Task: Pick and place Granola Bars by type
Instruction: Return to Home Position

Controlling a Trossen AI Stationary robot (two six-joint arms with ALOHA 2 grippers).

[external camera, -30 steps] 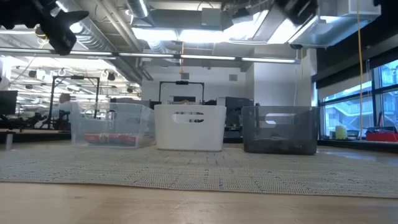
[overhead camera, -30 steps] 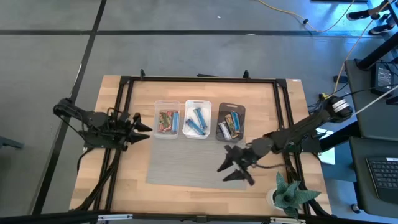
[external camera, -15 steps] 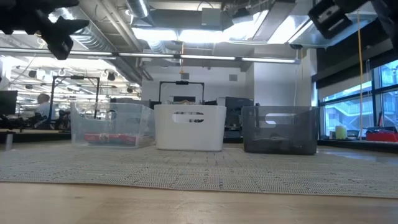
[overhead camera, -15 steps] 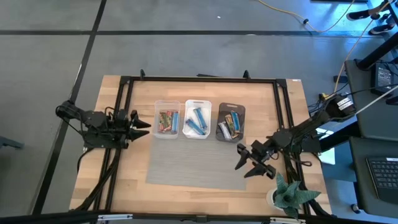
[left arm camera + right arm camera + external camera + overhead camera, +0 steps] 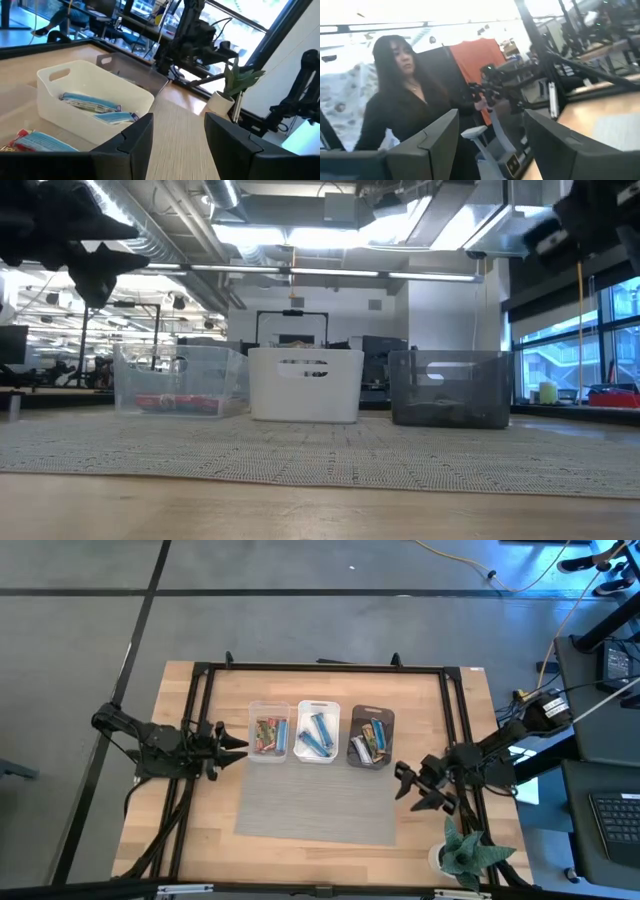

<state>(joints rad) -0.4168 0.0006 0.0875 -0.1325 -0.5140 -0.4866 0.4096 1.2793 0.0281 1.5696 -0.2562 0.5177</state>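
The granola bars lie in three bins in a row at the mat's far edge. The clear bin (image 5: 268, 732) holds red-green bars and one blue bar, the white bin (image 5: 318, 732) blue bars (image 5: 95, 103), and the dark bin (image 5: 372, 737) brown-orange and silver-blue bars. My left gripper (image 5: 240, 741) hovers open just left of the clear bin, pointing toward the bins (image 5: 177, 135). My right gripper (image 5: 402, 783) hangs open in the air right of the mat, near the dark bin's near right corner; its view (image 5: 490, 135) looks out into the room.
A grey mat (image 5: 315, 802) covers the table's middle in front of the bins. A potted plant (image 5: 465, 850) stands at the near right corner, close to my right arm. A black frame (image 5: 320, 667) runs around the table. A person (image 5: 405, 105) shows in the room beyond.
My right gripper has drawn back from over the mat's near right part toward the table's right edge, tipping up, empty and open throughout. The bins and bars have stayed put.
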